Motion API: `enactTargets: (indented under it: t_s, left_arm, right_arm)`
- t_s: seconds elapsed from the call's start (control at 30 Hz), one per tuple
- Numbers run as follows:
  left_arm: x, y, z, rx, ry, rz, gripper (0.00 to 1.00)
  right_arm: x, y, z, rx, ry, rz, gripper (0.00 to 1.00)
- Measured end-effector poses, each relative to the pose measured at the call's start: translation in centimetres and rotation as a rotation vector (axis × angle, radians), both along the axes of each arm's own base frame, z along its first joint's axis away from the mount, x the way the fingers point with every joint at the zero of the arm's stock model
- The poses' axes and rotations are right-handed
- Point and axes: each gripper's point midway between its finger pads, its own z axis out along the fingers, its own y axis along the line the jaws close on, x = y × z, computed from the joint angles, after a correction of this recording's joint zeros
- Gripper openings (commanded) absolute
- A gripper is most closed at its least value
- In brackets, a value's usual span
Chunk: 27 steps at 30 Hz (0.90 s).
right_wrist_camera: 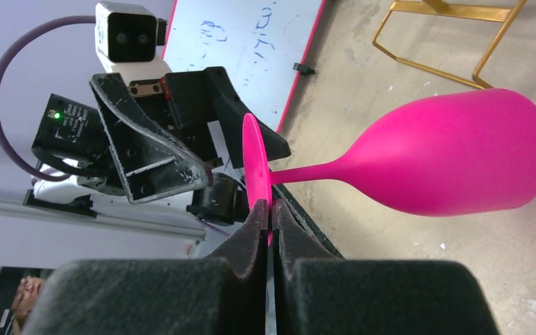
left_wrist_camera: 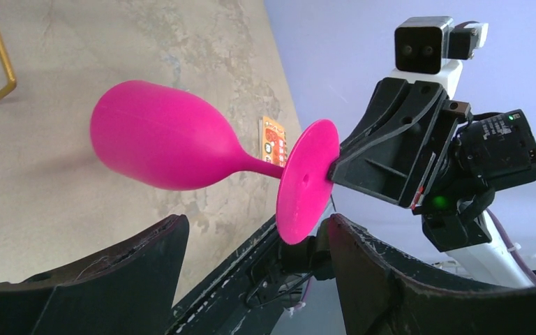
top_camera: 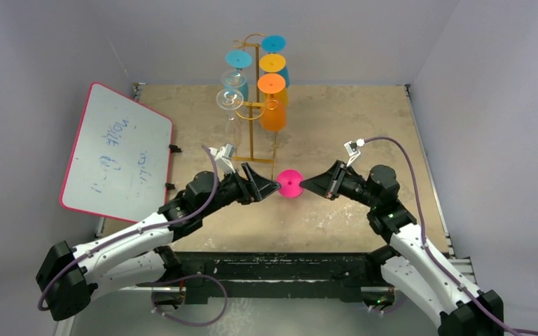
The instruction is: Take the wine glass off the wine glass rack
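Right tool [right_wrist_camera: 271,209] pinches one pink glass [right_wrist_camera: 453,153]; six glasses [top_camera: 273,115] on rack [top_camera: 252,136].

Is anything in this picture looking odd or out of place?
Yes. The pink wine glass hangs upside down in the air, off the gold rack, pinched only by the rim of its foot in the shut right gripper, while the left gripper stands open near that foot. The whiteboard also sits crooked over the left edge of the table.
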Motion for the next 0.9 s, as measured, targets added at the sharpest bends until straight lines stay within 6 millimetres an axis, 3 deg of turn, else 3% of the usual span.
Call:
enactTargets:
  t_s: [0.17, 0.47, 0.73, 0.9]
  left_arm:
    - [0.3, -0.6, 0.0, -0.049, 0.0, 0.003, 0.69]
    - [0.5, -1.5, -1.3, -0.106, 0.036, -0.003, 0.52]
    - [-0.3, -2.4, -0.6, -0.155, 0.025, -0.073, 0.36]
    - [-0.8, -2.6, -0.1, -0.186, 0.006, -0.101, 0.09]
  right_arm:
    - [-0.2, 0.5, 0.1, 0.01, -0.001, 0.041, 0.0]
    - [-0.4, 1.0, -0.6, 0.009, 0.031, 0.085, 0.0]
    - [-0.3, 1.1, -0.6, 0.013, 0.035, 0.088, 0.0]
    - [-0.3, 1.3, -0.7, 0.019, 0.041, 0.105, 0.0]
